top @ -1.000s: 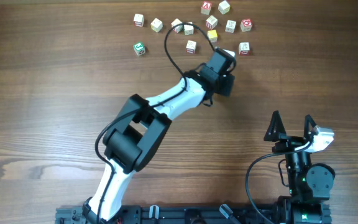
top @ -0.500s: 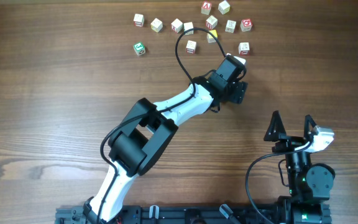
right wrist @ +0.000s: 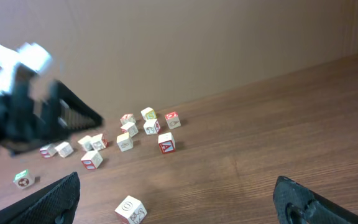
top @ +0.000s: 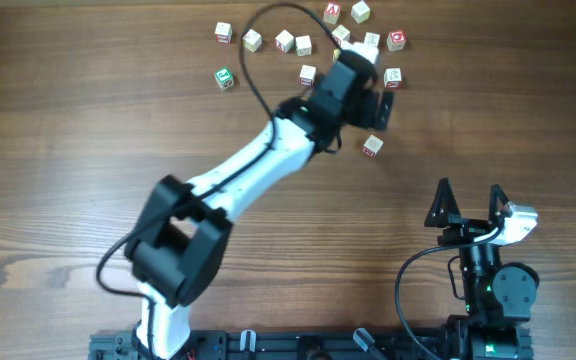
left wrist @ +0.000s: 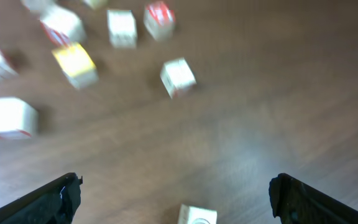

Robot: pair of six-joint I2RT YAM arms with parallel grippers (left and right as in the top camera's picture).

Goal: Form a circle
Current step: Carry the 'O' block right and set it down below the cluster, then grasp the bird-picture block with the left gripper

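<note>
Cubes [top: 307, 74] sit scattered at upper middle, no circle yet; a stray cube [top: 372, 146] lies below. Left gripper [left wrist: 174, 190] and right gripper [top: 468, 205] gape empty. Next, probably: grasp another cube.

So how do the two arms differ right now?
The left arm stretches far out over the table to the cubes; the right arm sits folded by its base. The left arm shows white links; the right arm looks mostly black. The left gripper and right gripper both stand open, empty.

Brown wood-grain table [top: 68, 150], plain tan wall [right wrist: 197, 43] behind (right wrist view), even light
</note>
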